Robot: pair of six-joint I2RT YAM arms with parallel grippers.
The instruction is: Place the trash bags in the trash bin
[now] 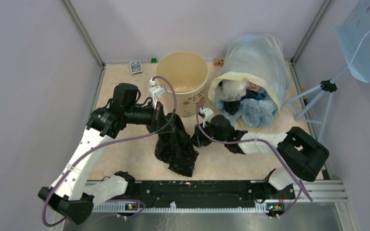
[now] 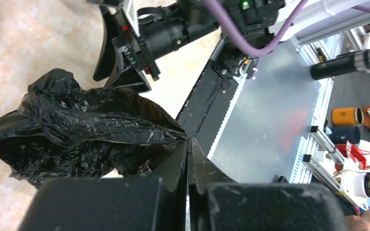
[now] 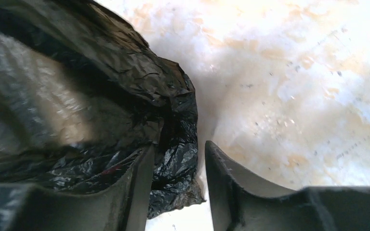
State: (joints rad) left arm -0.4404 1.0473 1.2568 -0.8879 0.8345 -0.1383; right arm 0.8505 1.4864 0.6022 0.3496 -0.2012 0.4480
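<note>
A crumpled black trash bag point(image 1: 176, 147) hangs and drapes onto the table in front of the cream-beige trash bin point(image 1: 183, 79). My left gripper point(image 1: 163, 121) is shut on the bag's top edge; in the left wrist view the jaws point(image 2: 188, 140) meet on a fold of the bag point(image 2: 77, 134). My right gripper point(image 1: 197, 139) is open at the bag's right side; in the right wrist view point(image 3: 178, 147) bag film point(image 3: 125, 96) lies between and left of the fingers. The bin stands upright just behind both grippers.
A large translucent sack point(image 1: 255, 57) lies on its side at the back right, with a black bag point(image 1: 232, 107) and bluish bags point(image 1: 255, 108) in its mouth. A card box point(image 1: 135, 67) and small blocks sit by the back wall. A tripod point(image 1: 327, 86) stands right.
</note>
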